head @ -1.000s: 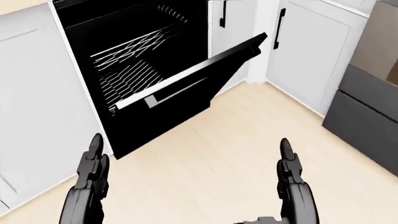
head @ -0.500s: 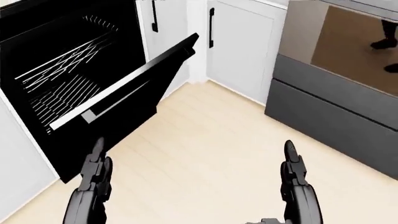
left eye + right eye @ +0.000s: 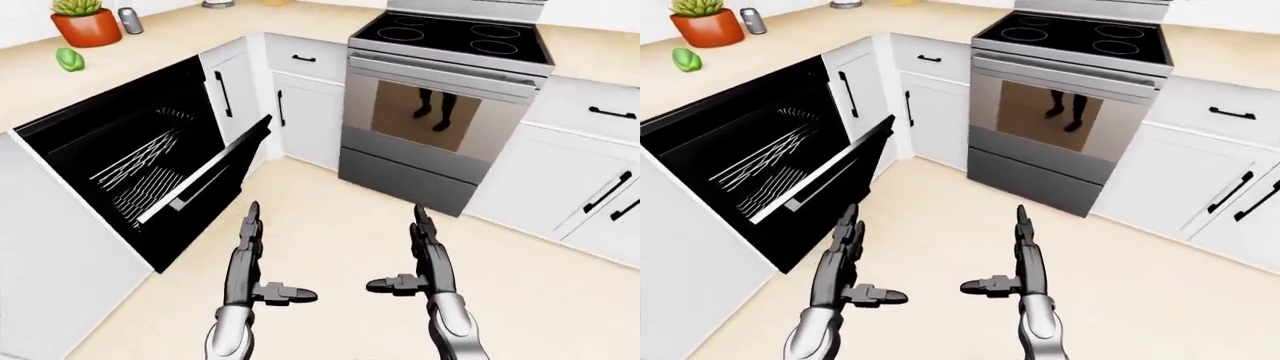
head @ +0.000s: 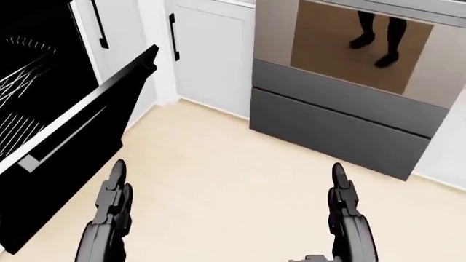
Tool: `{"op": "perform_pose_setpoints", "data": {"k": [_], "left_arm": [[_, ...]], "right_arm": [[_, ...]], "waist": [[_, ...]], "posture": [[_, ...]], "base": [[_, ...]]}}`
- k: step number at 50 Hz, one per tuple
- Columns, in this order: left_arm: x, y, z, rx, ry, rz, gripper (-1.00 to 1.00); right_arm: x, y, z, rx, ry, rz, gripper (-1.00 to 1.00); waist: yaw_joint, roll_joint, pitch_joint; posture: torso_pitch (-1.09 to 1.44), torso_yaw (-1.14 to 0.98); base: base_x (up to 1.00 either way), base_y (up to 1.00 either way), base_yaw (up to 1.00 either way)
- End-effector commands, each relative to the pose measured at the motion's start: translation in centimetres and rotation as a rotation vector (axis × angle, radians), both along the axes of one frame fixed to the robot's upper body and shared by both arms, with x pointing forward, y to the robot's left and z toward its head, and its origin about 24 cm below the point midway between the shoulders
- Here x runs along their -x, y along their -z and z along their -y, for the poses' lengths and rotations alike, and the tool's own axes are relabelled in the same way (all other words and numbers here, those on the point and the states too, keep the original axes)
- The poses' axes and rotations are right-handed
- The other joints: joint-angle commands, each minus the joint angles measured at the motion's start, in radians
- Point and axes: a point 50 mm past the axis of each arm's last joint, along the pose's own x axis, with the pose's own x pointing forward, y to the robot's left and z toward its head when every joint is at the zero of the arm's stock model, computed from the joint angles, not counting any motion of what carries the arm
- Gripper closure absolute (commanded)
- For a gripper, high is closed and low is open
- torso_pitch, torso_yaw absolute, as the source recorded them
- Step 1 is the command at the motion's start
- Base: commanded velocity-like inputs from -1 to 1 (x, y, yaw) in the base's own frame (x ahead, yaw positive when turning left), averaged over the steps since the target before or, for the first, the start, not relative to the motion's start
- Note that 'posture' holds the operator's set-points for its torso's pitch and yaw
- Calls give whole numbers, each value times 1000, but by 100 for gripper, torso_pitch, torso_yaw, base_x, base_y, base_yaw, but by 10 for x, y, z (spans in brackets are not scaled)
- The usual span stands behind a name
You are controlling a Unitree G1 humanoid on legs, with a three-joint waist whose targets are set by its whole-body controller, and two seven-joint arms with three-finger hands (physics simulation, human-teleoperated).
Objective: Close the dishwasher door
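Left-eye view: dishwasher (image 3: 120,161) at left, cavity open, wire racks (image 3: 140,169) inside, nothing visible on them; dishwasher door (image 3: 205,191) hangs partly lowered, tilted out over the floor (image 3: 330,225); stove (image 3: 440,112) at upper centre; plant pot (image 3: 85,26) on the counter (image 3: 160,41). Left hand (image 3: 245,262) and right hand (image 3: 430,259) held low, fingers straight, thumbs out, holding nothing, apart from the door. Against the earlier head view, the whole picture has swung right; dishwasher slid toward the left edge, stove came in.
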Motion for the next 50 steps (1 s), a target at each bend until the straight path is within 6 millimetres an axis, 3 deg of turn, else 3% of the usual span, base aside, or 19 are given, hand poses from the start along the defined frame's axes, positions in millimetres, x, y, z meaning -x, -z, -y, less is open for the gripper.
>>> {"op": "perform_pose_setpoints", "data": {"k": [1,8,10,12,13,14,15,20,24,26,27,29,37,39,40,41,43,45,50], "left_arm": [[-4,-18,-5,-7,-14,95,-100],[-4,-17,-4,-8,-13,94,-100],[-4,-17,-4,-8,-13,93,-100],[-4,-17,-4,-8,-12,93,-100],[-4,-17,-3,-8,-12,93,-100],[-4,-17,-3,-8,-12,93,-100],[-4,-17,-4,-8,-12,93,-100],[-4,-17,-4,-8,-13,94,-100],[-4,-17,-4,-8,-14,94,-100],[-4,-17,-4,-8,-14,95,-100],[-4,-17,-4,-9,-14,95,-100],[-4,-17,-4,-9,-14,95,-100],[-4,-18,-4,-9,-14,96,-100],[-4,-18,-4,-8,-15,96,-100],[-4,-18,-5,-8,-16,97,-100],[-4,-18,-5,-8,-16,97,-100],[-4,-18,-4,-9,-15,97,-100],[-4,-18,-4,-8,-15,97,-100],[-3,-18,-4,-9,-15,99,-100]], "right_arm": [[-7,-18,-7,-3,-27,93,-100],[-8,-17,-8,-3,-31,89,-100],[-9,-16,-8,-3,-31,88,-100],[-9,-16,-8,-3,-32,88,-100],[-9,-16,-8,-3,-32,88,-100],[-9,-16,-8,-3,-32,88,-100],[-9,-16,-8,-3,-31,88,-100],[-8,-17,-8,-4,-30,89,-100],[-7,-17,-8,-3,-29,90,-100],[-7,-18,-8,-2,-29,90,-100],[-7,-18,-8,-3,-29,91,-100],[-7,-18,-7,-3,-29,91,-100],[-7,-18,-7,-3,-26,92,-100],[-7,-18,-7,-2,-27,91,-100],[-7,-17,-7,-2,-27,91,-100],[-7,-17,-7,-2,-27,90,-100],[-7,-18,-6,-4,-25,91,-100],[-7,-18,-6,-4,-24,92,-100],[-8,-19,-5,10,-7,84,-100]], "waist": [[1,-3,-14],[13,63,7],[15,99,7],[24,165,-18],[34,100,4],[24,123,4],[24,121,-2],[25,77,-6],[26,18,-9],[19,-46,-27],[8,0,-16],[4,-5,-16],[13,74,9],[15,119,3],[21,156,-12],[31,106,-1],[24,118,0],[23,106,-11],[39,39,5]], "posture": [[0,0],[0,0],[0,0],[0,0],[0,0],[0,0],[0,0],[0,0],[0,0],[0,0],[0,0],[0,0],[0,0],[0,0],[0,0],[0,0],[0,0],[0,0],[0,0]], "base": [[0,0,-38],[0,0,-38],[0,0,-38],[0,0,-38],[0,0,-39],[0,0,-38],[0,0,-38],[0,0,-38],[0,0,-38],[0,0,-39],[0,0,-39],[0,0,-39],[0,0,-38],[0,0,-38],[0,0,-36],[0,0,-36],[0,0,-36],[0,0,-30],[0,0,-1]]}}
